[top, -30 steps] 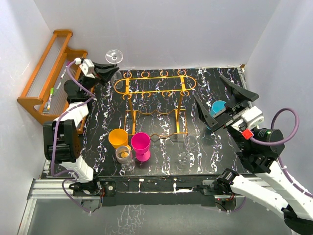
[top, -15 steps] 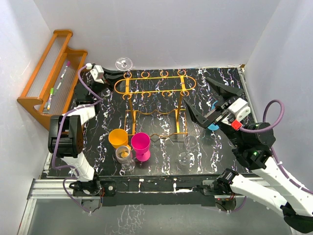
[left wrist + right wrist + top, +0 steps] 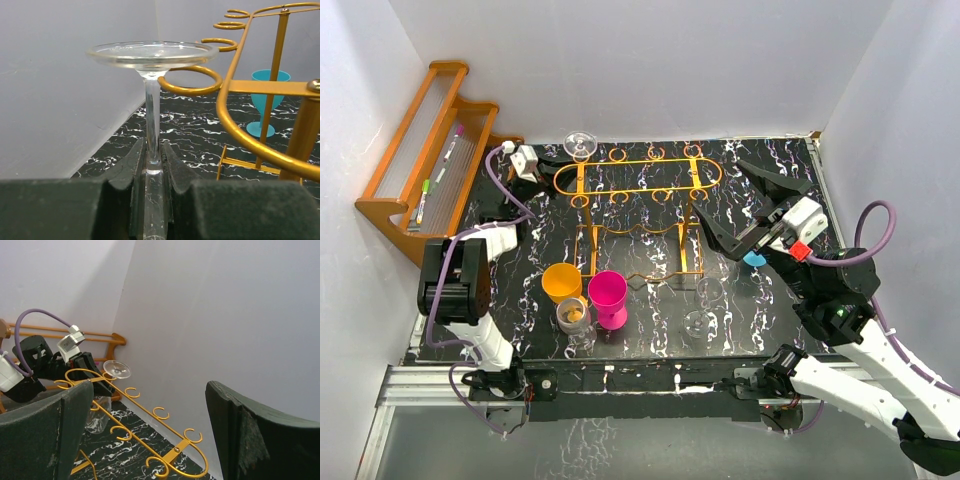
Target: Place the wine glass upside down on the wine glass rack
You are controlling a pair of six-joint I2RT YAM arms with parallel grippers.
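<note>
A: Where is everything sitting?

B: The black marbled table [image 3: 760,320] is carrying the wine glass rack [image 3: 250,87], which is standing across its far half. The right gripper [image 3: 145,390] is hanging near the rack's right end, spread wide and gripping nothing. The left gripper [image 3: 153,155] is clamping the wine glass [image 3: 151,112] by its stem, foot upward. It is holding the glass above the table at the rack's far left corner.

A: What is worrying you from here?

B: Mostly the rack. It is standing on thin legs, so I am guessing a sideways shove from the glass could rock it or slide it. Then the foot [image 3: 152,52] is riding just beside the nearest ring slot [image 3: 190,91], slightly higher, and I cannot tell whether they are touching. If the foot is travelling too low, its edge could knock the wire instead of passing over it. The stem also needs to be lining up with the ring's gap, or it is going to strike metal. And smooth glass could twist between the pads on any bump.

A: And how is the glass looking?

B: Clear and, as far as I am seeing, undamaged. A wide flat foot is sitting on top, and a slim straight stem is running down between the fingers. The bowl is hiding below them in the left wrist view.
</note>
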